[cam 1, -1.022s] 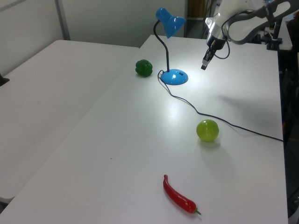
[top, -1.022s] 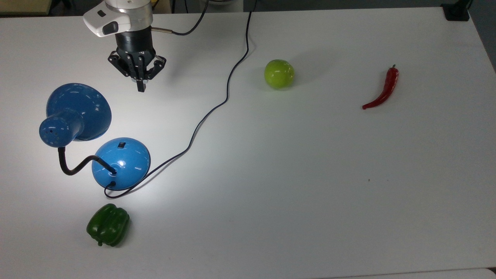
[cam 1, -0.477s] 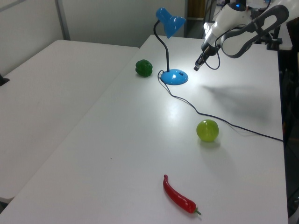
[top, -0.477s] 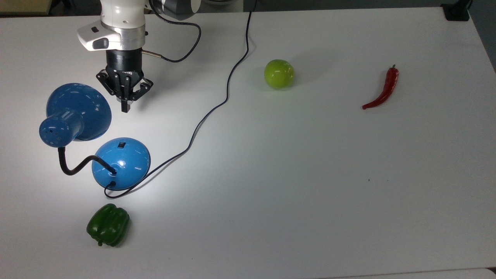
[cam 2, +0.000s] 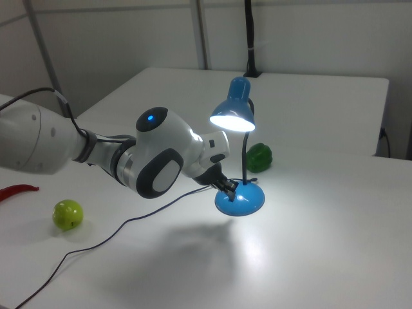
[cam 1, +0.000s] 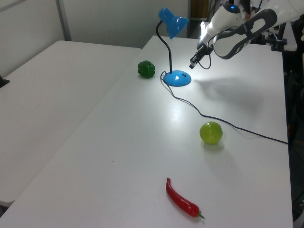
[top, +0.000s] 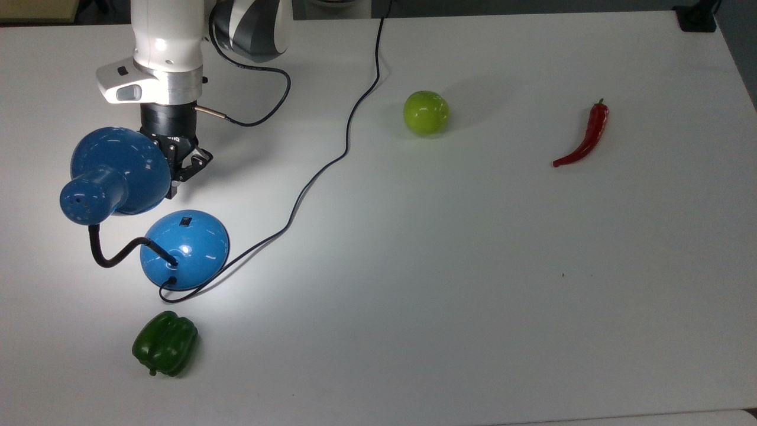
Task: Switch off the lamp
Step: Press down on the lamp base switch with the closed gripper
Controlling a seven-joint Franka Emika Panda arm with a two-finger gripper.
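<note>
Lit lamp (cam 2: pixel 237 129), jaws poised near its base.
Gripper (cam 1: pixel 192 63) jaws pinched together, empty; no readable writing anywhere on the desk (top: pixel 473 266).

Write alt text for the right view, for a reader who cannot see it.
A lit blue desk lamp stands on a white table, and a robot arm's end effector hovers just above its round base. A green bell pepper lies behind the lamp; a green apple sits at the right view's left.

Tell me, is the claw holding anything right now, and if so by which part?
Nothing is held. The claw is shut on air, above the lamp base and apart from it.
</note>
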